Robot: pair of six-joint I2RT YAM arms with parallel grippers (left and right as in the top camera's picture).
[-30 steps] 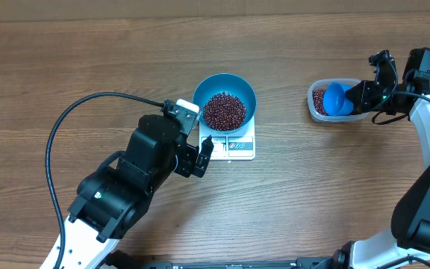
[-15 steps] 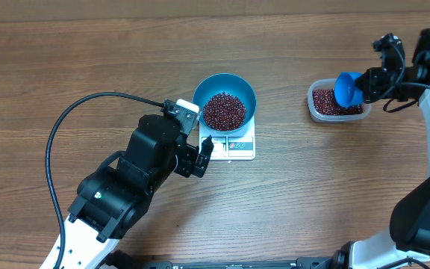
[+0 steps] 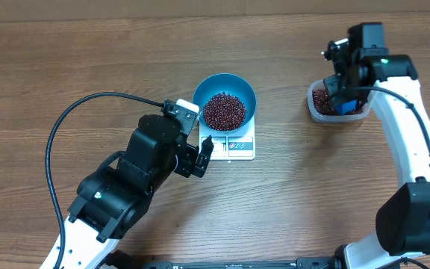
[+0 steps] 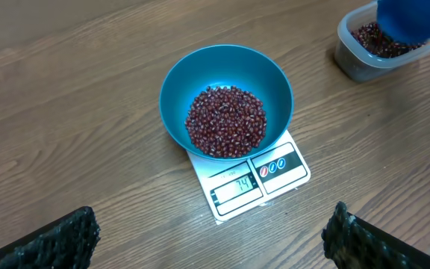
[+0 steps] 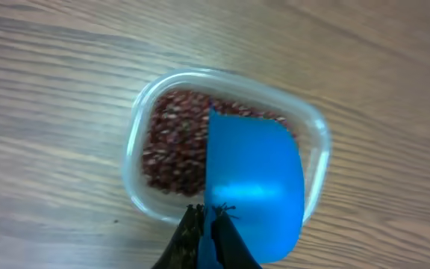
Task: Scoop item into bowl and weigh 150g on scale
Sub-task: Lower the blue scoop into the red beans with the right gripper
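The teal bowl (image 3: 202, 91) stands on the white scale (image 3: 239, 148) at mid-table and holds a heap of dark red-brown beans (image 3: 224, 110). In the left wrist view the bowl (image 4: 192, 75), its beans (image 4: 226, 121) and the scale (image 4: 293, 173) lie ahead of my open left gripper (image 4: 211, 239), which holds nothing. In the overhead view the left gripper (image 3: 204, 155) hovers just left of the scale's front. My right gripper (image 5: 209, 218) is shut on the handle of a blue scoop (image 5: 256, 183), held over a clear tub (image 5: 134, 146) of beans (image 5: 172, 146).
In the overhead view the clear tub (image 3: 312, 103) sits at the right, under the right gripper (image 3: 341, 96) and the scoop (image 3: 346, 107). A black cable (image 3: 73, 119) loops from the left arm across the table's left side.
The right arm has swung in from the right and now stands above the tub, with the scoop turned down over the beans. The left arm, bowl and scale have not moved.
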